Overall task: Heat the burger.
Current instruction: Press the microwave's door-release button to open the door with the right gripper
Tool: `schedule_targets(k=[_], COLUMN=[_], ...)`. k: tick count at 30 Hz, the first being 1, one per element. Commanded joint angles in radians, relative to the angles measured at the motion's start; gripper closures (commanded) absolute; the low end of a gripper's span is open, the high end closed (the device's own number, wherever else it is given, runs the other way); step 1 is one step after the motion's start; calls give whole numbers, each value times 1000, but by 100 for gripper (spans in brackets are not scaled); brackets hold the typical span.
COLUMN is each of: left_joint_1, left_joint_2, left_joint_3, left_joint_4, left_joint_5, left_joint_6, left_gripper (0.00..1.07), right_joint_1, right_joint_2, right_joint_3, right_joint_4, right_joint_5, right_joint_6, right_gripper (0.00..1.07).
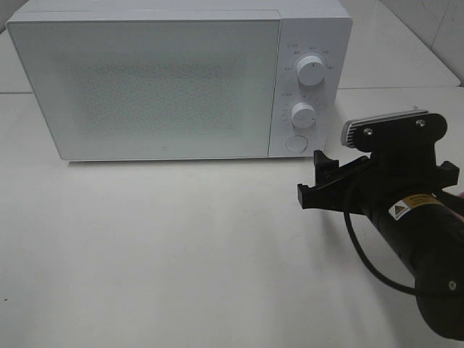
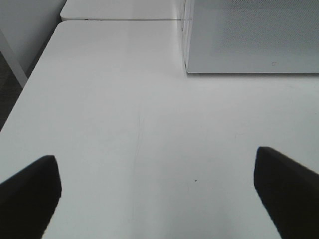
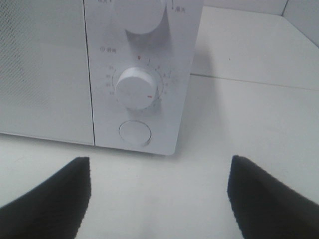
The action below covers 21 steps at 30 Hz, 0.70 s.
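Observation:
The burger is out of view in all three frames. A white microwave (image 1: 145, 87) stands at the back of the table with its door shut; its frosted door also shows in the left wrist view (image 2: 254, 35) and the right wrist view (image 3: 45, 64). My right gripper (image 1: 313, 181) is open and empty, low over the table just in front of the control panel. In its own view the right gripper (image 3: 159, 164) faces the lower knob (image 3: 136, 88) and the round button (image 3: 135, 132). My left gripper (image 2: 155, 159) is open and empty above bare table, near the microwave's left front corner.
The control panel carries an upper knob (image 1: 312, 72), a lower knob (image 1: 304, 115) and a round button (image 1: 295, 143). The white table (image 1: 159, 254) stretches in front of the microwave. Its left edge (image 2: 30, 89) drops to the floor. A second table surface (image 1: 406, 51) lies behind on the right.

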Motion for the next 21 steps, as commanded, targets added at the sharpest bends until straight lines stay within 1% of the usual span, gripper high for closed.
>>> schedule_targets(k=[1, 3, 9, 12, 14, 15, 16, 17, 19, 20, 21], left_joint_1=[-2, -2, -2, -2, -2, -2, -2, -2, -2, -2, -2], left_joint_2=[-25, -25, -25, -25, -25, -25, -25, -25, -25, -25, -25], left_joint_3=[4, 4, 4, 4, 4, 4, 4, 4, 4, 4, 4], left_joint_4=[-6, -6, -6, -6, -6, -6, -6, -6, -6, -6, -6], left_joint_5=[-15, -15, -15, -15, -15, -15, -15, -15, -15, -15, -15], left_joint_6=[0, 0, 0, 0, 0, 0, 0, 0, 0, 0, 0], left_gripper=[6, 6, 6, 6, 6, 6, 6, 6, 6, 6, 6], right_joint_1=[29, 49, 52, 52, 52, 52, 52, 52, 52, 52, 52], right_joint_2=[15, 22, 26, 26, 26, 26, 26, 26, 26, 26, 26], right_joint_3=[-4, -4, -4, -4, -4, -4, -4, -4, -4, -4, -4], right_joint_4=[33, 40, 42, 42, 42, 42, 42, 42, 42, 42, 42], right_joint_5=[-104, -104, -100, -100, -100, -100, -99, -99, -96, -96, -95], right_joint_6=[-9, 13, 22, 66, 147, 147, 228, 228, 367, 367, 459], right_gripper=[33, 33, 33, 33, 33, 33, 33, 33, 33, 33, 33])
